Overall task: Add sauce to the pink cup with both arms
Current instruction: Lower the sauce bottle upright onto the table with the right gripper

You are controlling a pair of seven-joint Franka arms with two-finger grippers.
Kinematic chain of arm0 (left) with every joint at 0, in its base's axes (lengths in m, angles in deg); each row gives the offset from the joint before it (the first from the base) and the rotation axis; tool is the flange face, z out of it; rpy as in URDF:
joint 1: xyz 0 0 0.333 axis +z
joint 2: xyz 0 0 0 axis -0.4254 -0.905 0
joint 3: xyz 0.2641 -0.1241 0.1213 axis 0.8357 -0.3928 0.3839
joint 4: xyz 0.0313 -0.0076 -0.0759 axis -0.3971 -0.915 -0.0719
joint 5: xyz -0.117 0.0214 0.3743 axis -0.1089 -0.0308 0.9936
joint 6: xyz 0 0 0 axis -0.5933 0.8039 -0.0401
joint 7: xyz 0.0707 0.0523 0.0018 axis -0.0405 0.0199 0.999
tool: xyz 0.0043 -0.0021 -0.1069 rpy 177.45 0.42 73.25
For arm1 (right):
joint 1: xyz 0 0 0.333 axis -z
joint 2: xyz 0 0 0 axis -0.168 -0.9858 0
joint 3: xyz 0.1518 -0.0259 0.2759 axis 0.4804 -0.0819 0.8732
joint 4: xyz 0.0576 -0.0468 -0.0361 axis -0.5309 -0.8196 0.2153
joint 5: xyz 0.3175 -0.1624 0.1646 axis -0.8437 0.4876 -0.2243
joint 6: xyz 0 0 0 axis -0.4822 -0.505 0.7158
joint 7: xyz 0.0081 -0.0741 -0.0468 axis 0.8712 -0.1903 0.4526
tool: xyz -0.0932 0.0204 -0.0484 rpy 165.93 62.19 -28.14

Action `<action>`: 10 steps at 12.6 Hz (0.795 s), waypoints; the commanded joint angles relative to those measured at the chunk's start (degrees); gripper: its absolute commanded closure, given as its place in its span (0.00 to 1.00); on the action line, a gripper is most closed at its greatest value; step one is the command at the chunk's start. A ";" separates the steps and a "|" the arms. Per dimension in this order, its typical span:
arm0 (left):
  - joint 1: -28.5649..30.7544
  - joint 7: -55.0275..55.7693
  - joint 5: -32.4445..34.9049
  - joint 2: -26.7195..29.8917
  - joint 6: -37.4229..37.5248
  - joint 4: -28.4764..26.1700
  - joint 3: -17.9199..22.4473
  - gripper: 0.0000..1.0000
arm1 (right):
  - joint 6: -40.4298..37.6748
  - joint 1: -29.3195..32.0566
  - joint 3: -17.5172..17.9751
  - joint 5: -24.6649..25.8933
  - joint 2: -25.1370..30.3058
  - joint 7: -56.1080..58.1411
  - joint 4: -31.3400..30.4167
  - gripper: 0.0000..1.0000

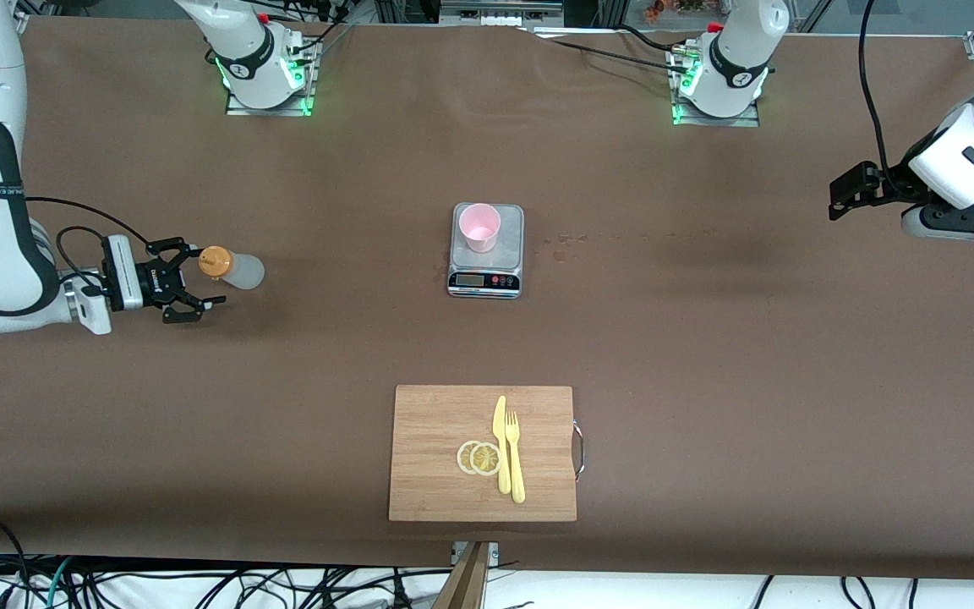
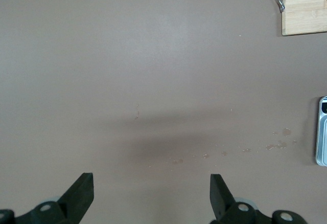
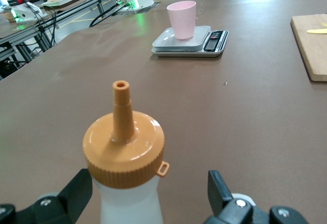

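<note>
The right hand (image 1: 191, 292) is spread around the standing sauce (image 3: 125, 157), not pinching it. It should withdraw straight, away from the pink cup (image 1: 479, 227) at its 12 o'clock, so no finger tips the bottle. The left hand (image 2: 152, 193) waits spread over bare table (image 2: 153, 70).

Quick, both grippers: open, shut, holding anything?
Left gripper: open, empty, waiting over bare table at its own end.
Right gripper: open, fingers either side of the sauce bottle, not clamped on it.

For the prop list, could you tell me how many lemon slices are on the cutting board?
2: both lemon slices overlap on the cutting board, beside the yellow knife.
</note>
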 commanded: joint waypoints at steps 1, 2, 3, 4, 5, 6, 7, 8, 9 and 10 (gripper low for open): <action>0.05 -0.37 0.04 -0.92 0.60 1.43 -0.15 0.00 | -0.79 -0.28 -0.45 1.56 0.93 -0.02 -0.90 0.00; 0.05 -0.28 0.04 -0.92 0.68 1.43 -0.15 0.00 | -0.79 -0.37 -0.45 2.00 0.84 0.07 -1.07 0.00; 0.13 -0.37 -0.04 -0.84 0.77 1.43 -0.15 0.00 | -0.79 -0.45 -0.45 2.88 0.75 0.24 -1.51 0.00; 0.05 -0.46 0.04 -0.92 0.60 1.69 -0.07 0.00 | -0.79 -0.45 -0.45 3.67 0.58 0.59 -1.78 0.00; 0.05 -0.63 0.13 -1.10 0.60 2.57 -0.15 0.00 | -0.88 -0.37 -0.45 4.11 0.49 1.12 -2.39 0.00; 0.05 -0.81 0.05 -1.36 0.60 3.18 -0.24 0.00 | -0.97 -0.37 -1.15 4.99 0.40 2.08 -3.00 0.00; -0.56 -0.81 0.13 -1.88 0.51 3.45 -0.42 0.00 | -0.97 -0.28 -1.24 6.13 0.40 2.96 -3.10 0.00; -0.74 -0.81 0.22 -2.59 0.51 3.89 -0.68 0.00 | -0.97 -0.02 -1.24 7.62 0.32 3.40 -3.10 0.00; -0.74 -0.90 0.13 -2.59 0.59 4.33 -0.85 0.00 | -0.97 0.25 -1.68 9.28 0.40 3.76 -3.10 0.00; -0.74 -0.81 0.13 -2.51 0.68 4.33 -1.20 0.00 | -0.97 0.25 -2.29 10.52 0.40 4.54 -3.10 0.00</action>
